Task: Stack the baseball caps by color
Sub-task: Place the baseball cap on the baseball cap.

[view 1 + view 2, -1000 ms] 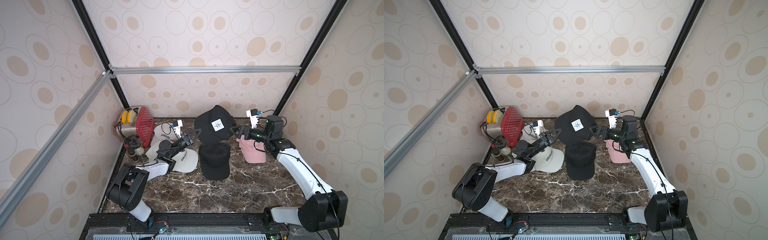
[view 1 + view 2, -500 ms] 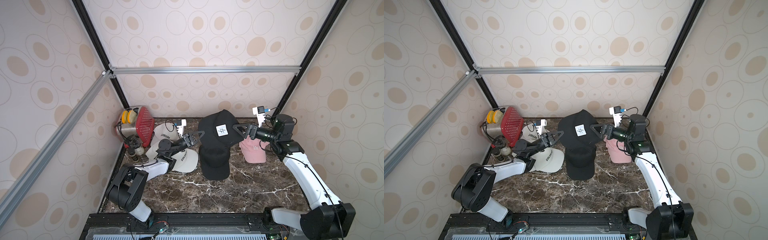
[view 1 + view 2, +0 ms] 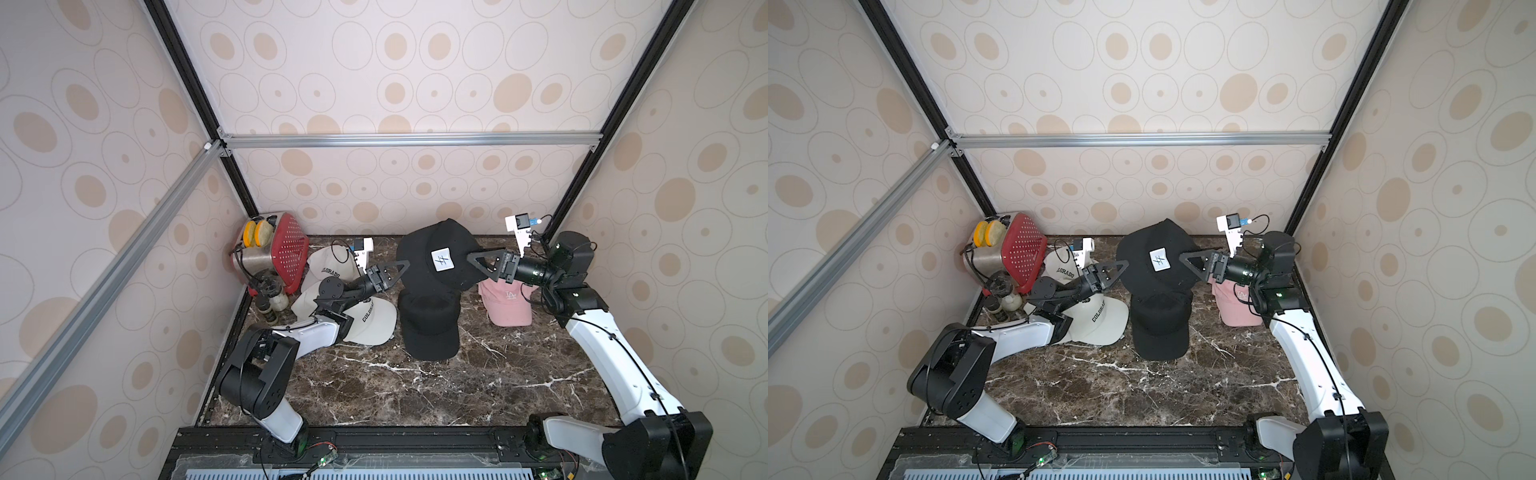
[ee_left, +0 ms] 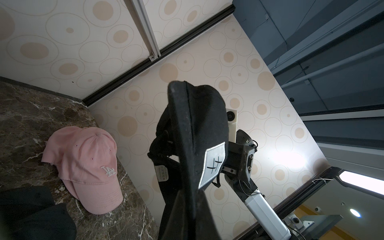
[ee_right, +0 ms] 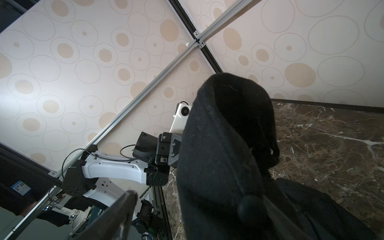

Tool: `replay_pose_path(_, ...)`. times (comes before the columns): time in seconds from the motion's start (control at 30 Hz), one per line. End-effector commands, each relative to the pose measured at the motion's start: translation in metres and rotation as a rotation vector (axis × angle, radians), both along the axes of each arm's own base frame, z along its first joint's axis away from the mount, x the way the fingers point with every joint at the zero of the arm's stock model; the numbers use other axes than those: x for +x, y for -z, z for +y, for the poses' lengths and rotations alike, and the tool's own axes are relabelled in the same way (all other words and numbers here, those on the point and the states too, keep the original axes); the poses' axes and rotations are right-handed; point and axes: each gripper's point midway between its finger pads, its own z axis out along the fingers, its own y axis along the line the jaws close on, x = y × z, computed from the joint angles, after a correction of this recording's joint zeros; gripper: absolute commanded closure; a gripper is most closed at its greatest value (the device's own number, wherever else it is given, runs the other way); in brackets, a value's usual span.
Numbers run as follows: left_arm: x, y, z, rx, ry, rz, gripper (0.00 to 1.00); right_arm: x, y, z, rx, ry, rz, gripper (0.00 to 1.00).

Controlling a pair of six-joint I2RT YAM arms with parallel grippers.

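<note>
Left gripper (image 3: pixel 402 266) pressed together on the rim of the black patch cap (image 3: pixel 419 253), holding it clear of the marble table (image 3: pixel 415 395), above the black stack (image 3: pixel 428 328). Right gripper (image 3: pixel 473 261) at the cap's opposite edge, jaws spread, fabric between them, one finger (image 5: pixel 118 212) apart from the cloth. My reading: I want a two-sided hold so the soft crown lands square on its own colour.

Pink caps (image 3: pixel 509 307) nested just beside my right wrist. White caps (image 3: pixel 374 322) under my left forearm, loosely overlapped.

Only container: red toaster (image 3: pixel 286 253) in the far corner, two yellow rounds (image 3: pixel 255 229) in its slots. Small jars (image 3: pixel 272 297) in front, contents unreadable.
</note>
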Motion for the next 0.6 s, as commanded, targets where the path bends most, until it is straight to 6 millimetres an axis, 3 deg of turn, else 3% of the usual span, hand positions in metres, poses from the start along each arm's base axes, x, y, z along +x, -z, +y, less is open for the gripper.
replay_pose_path(0.0,-0.004,-0.020,-0.003,-0.018,0.021,-0.099,1.00,-0.004,-0.013,0.001,0.033,-0.012,-0.040,0.22)
replay_pose_path(0.1,-0.002,-0.017,-0.004,-0.013,0.022,-0.096,1.00,-0.003,-0.013,0.002,0.048,-0.022,-0.030,0.29)
replay_pose_path(0.27,0.002,-0.012,-0.005,-0.011,0.017,-0.079,1.00,-0.003,-0.011,0.002,0.048,-0.026,-0.032,0.51)
replay_pose_path(0.57,0.001,-0.013,-0.005,-0.011,0.017,-0.086,1.00,0.002,0.002,0.004,0.031,-0.030,0.002,0.62)
